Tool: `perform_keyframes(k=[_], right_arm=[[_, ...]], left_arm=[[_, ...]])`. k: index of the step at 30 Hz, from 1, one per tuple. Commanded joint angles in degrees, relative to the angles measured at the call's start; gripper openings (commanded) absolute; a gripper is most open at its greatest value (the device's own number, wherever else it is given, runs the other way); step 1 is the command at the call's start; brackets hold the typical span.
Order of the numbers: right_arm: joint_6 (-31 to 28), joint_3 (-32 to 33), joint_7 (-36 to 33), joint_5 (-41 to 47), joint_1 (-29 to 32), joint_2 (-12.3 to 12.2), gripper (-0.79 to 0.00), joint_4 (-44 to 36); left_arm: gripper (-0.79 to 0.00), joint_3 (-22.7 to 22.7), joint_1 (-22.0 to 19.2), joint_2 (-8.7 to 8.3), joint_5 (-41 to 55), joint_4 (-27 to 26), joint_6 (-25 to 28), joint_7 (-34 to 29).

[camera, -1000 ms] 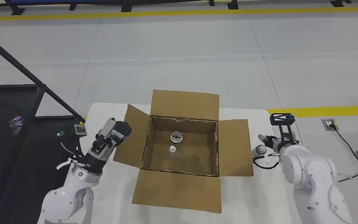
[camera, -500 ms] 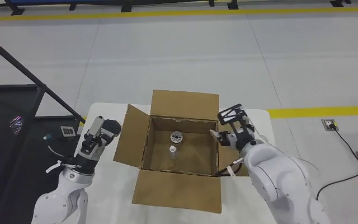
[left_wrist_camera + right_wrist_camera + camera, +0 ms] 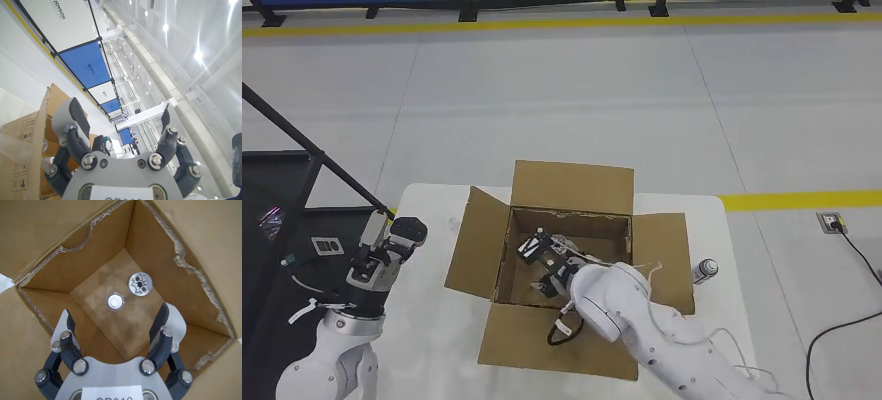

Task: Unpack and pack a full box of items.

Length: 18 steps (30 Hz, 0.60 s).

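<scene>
A: right fingers [image 3: 160, 321] are spread wide and empty, hanging in the mouth of the box [image 3: 572, 185], straight above the bottle [image 3: 114, 301]. left fingers [image 3: 78, 115] are open too, holding nothing, parked out at 9 o'clock of the box and aimed up at the ceiling.

B: my worry is the can [image 3: 140, 283]. It stands just beside the bottle on the box floor, not touching. With a spread that wide, one finger could clip it going down and knock it over. The bottle's thin and upright as well, so an off-centre squeeze probably tips it.

A: also the walls. The box is deep and its rims are torn and ragged, so I'd guess a wrist drifting sideways scrapes cardboard and drags the whole box.

B: room-wise, the flaps [image 3: 662, 265] are all folded out, so straight up looks like the safe exit. A second can [image 3: 707, 270] stands on the counter [image 3: 442, 320] at 3 o'clock, just past the flap. A low swing that way could bowl it off the edge.
</scene>
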<state>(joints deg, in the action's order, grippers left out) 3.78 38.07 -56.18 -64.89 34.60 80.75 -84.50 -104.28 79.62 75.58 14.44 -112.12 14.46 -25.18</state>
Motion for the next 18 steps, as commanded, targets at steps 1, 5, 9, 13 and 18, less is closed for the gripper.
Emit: perform_keyframes(k=[1, 5, 9, 13, 18], right_arm=[[1.12, -1.34, 0.63, 0.88, -1.2, 1.06, 0.0, 3.75], [3.27, -2.76, 3.24, 3.09, -2.53, 3.0, -0.132, 9.67], [3.49, -2.97, 5.37, 4.78, -3.01, 4.21, -0.329, 13.5], [3.57, -2.96, 6.2, 4.93, -3.2, 4.98, -0.511, 15.44], [4.09, -1.99, 6.05, 3.51, -2.65, 5.17, -0.785, 13.47]], left_arm=[[0.0, 0.0, 0.0, 0.0, 0.0, 0.0, 0.0, 0.0], [0.0, 0.0, 0.0, 0.0, 0.0, 0.0, 0.0, 0.0], [0.0, 0.0, 0.0, 0.0, 0.0, 0.0, 0.0, 0.0], [0.0, 0.0, 0.0, 0.0, 0.0, 0.0, 0.0, 0.0], [0.0, 0.0, 0.0, 0.0, 0.0, 0.0, 0.0, 0.0]])
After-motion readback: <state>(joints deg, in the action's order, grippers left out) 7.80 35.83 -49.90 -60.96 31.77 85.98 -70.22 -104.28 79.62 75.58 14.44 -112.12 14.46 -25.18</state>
